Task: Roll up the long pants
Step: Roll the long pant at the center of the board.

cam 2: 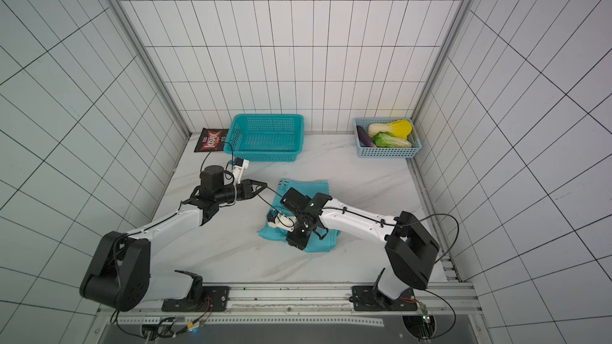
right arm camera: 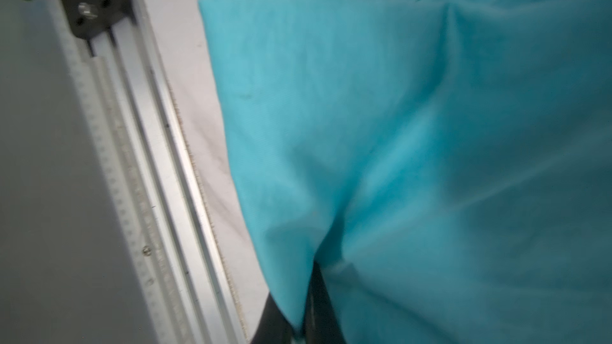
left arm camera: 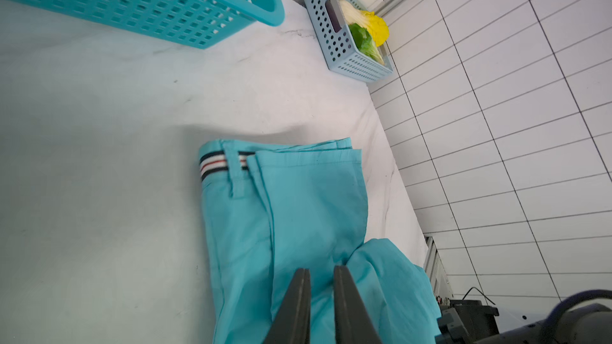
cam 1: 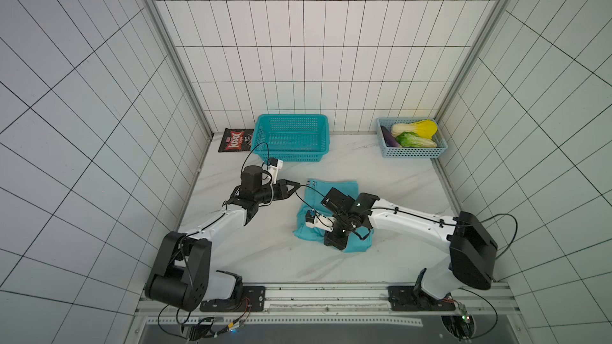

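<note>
The long pants (cam 1: 347,187) lie folded in the middle of the worktop (cam 1: 397,177), well apart from the turquoise perforated basket (cam 1: 291,137) standing at the back wall. In both top views their long axis runs from the near rail toward that wall. The striped waistband trim (left arm camera: 213,163) marks the far end, at the corner on the robot's left. The right tool (right arm camera: 299,306) sits over the near end and is clamped on a fold of the teal cloth: the right wrist view shows fabric drawn into a pinch between the two dark fingers, with creases spreading from it. All the rest of the garment therefore lies away from that tool, toward the far wall, so the roll most likely has to travel along that axis, with the near end turned over toward the waistband. The left tool (cam 1: 296,187) is at the far left corner, just beside the waistband. In the left wrist view its fingers (left arm camera: 299,292) stand a narrow gap apart with nothing visibly caught between them, and the tips are well above the cloth. The right arm is the one on the working end; the left is moving in the air. The near end appears bunched rather than tightly wound, which suggests the rolling is barely begun.
</note>
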Action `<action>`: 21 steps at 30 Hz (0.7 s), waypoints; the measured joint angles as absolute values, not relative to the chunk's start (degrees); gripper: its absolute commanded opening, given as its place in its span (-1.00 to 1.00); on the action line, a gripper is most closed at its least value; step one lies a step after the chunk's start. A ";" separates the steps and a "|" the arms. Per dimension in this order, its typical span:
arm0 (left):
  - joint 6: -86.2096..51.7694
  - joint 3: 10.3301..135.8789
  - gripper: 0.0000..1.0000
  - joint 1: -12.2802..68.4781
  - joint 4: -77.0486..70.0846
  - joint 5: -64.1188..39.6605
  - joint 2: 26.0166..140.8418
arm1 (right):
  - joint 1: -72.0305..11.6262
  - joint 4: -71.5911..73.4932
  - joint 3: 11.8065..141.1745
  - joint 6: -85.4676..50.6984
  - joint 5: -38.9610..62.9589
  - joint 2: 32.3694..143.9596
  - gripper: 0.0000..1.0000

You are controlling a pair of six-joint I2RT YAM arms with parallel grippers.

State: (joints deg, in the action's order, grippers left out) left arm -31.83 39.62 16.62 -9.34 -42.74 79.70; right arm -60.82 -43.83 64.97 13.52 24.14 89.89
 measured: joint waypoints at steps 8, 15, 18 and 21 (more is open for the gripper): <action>-30.79 39.46 -0.73 23.97 -16.93 -47.03 88.07 | -57.56 -48.49 68.49 16.10 31.62 90.37 -1.00; -32.38 30.72 -0.98 24.60 -23.73 -50.85 91.55 | -51.62 -51.18 72.77 18.85 34.00 92.68 -1.00; -33.67 28.69 -1.00 25.15 -27.27 -52.47 93.97 | -49.74 -52.23 74.70 19.79 34.15 94.98 -1.00; -34.50 28.62 -1.00 25.87 -29.45 -53.41 96.79 | -48.29 -52.84 76.64 19.97 32.93 97.67 -1.00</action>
State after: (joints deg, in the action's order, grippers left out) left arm -34.50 28.62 25.87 -29.45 -53.41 96.79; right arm -48.29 -52.84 76.64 19.97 32.93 97.67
